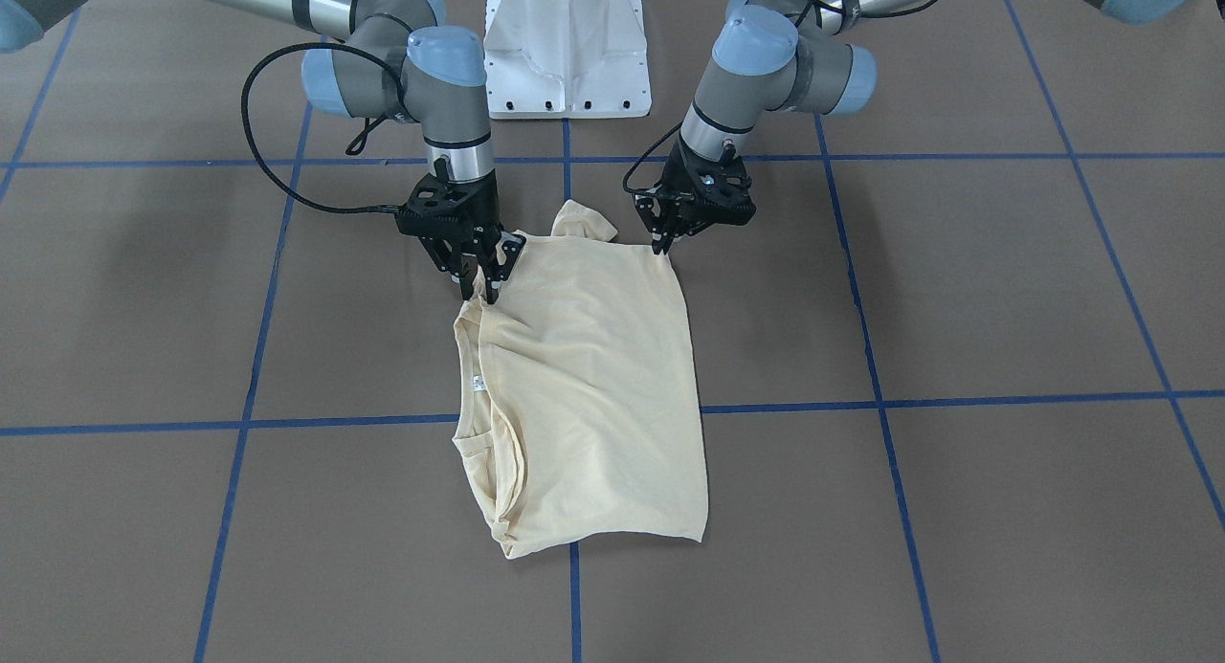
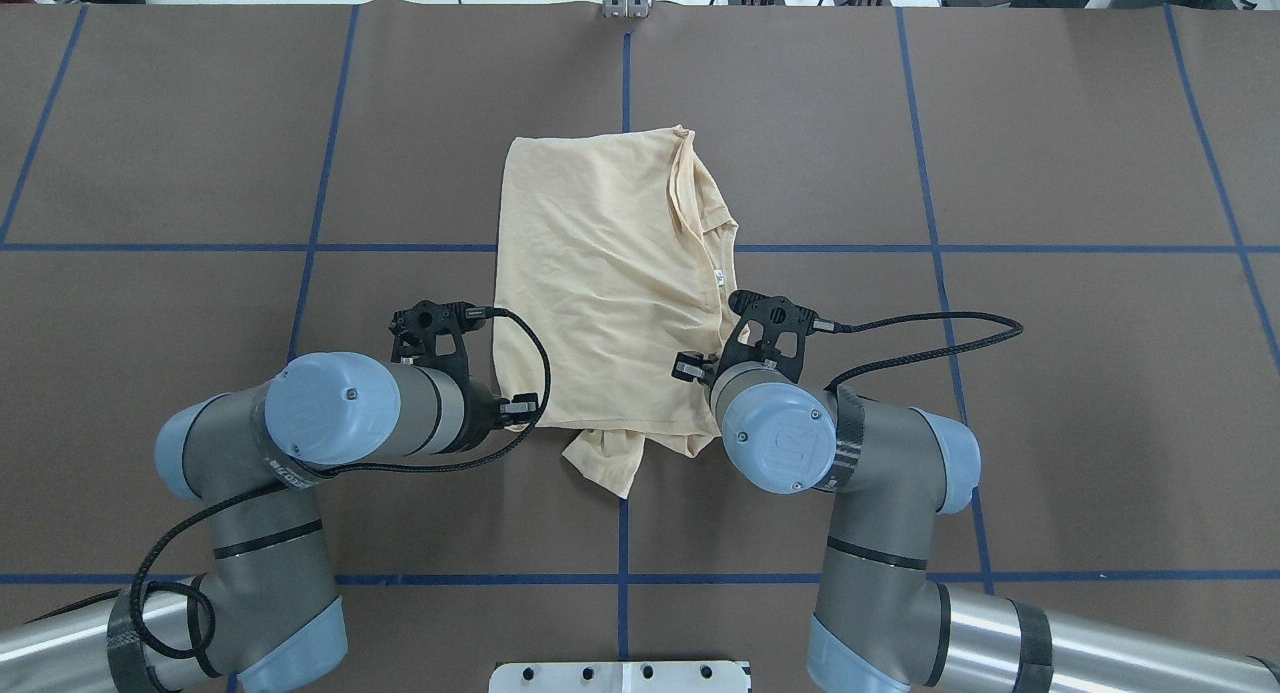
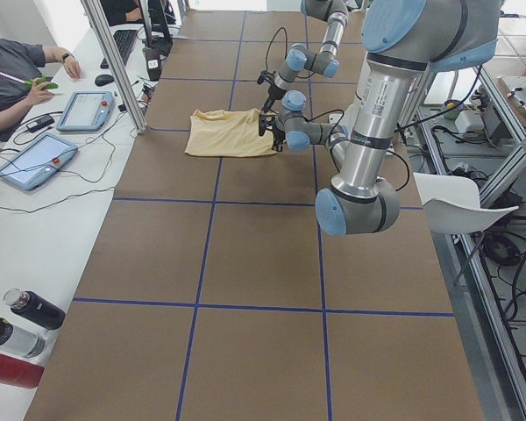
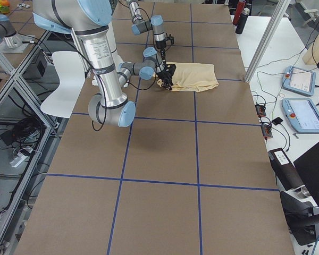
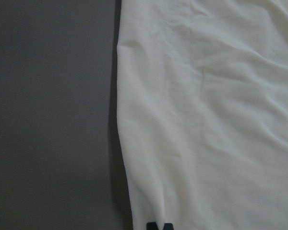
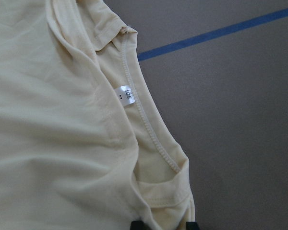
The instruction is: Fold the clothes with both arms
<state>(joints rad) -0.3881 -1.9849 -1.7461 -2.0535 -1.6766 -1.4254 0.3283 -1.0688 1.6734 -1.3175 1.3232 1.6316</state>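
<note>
Two grippers — left end effector pinching T-shirt corner | right end effector closing on its collar side

Readable text is scarce.
- T-shirt: the white neck label carries one short dark word lying sideways with two dots under it. It looks like "SIZE", not certain.
- Right arm: the blue joint cap has a square "UR" logo.
- Left arm: there is white lettering on the dark band, too small to read.
- In the exterior left view the same arm has vertical lettering down its grey tube, also illegible.
</note>
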